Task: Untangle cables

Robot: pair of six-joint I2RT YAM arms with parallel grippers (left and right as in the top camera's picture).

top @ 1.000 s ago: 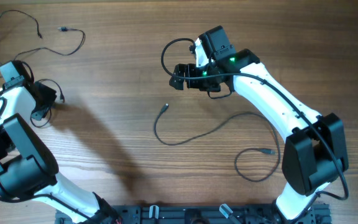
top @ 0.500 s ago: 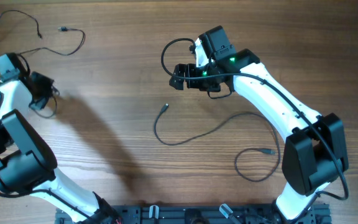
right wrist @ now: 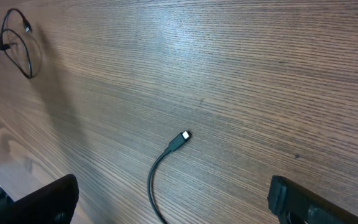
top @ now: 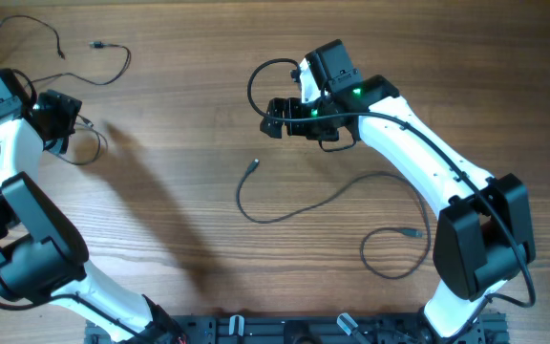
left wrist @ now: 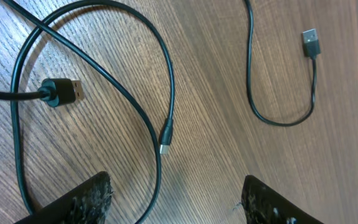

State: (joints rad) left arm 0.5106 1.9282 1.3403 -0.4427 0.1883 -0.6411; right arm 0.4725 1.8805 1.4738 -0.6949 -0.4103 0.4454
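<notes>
Wood-grain tabletop (top: 179, 96) carries the cables (left wrist: 171, 87): crossed loops at ten o'clock, beneath the left gripper (left wrist: 176, 196), whose jaws are spread and empty. One free strand (top: 275, 221) runs from centre toward four o'clock. Right gripper (right wrist: 173, 202), near twelve o'clock, hangs spread and empty too. Thin, light, limp cords likely slide easily; pinching just behind a plug (left wrist: 165, 134) seems surest.

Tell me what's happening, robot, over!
Left gripper open, empty. Right gripper open, empty. Thin black cables loose on wooden table, strands crossing beneath left. Nothing blocking.
</notes>
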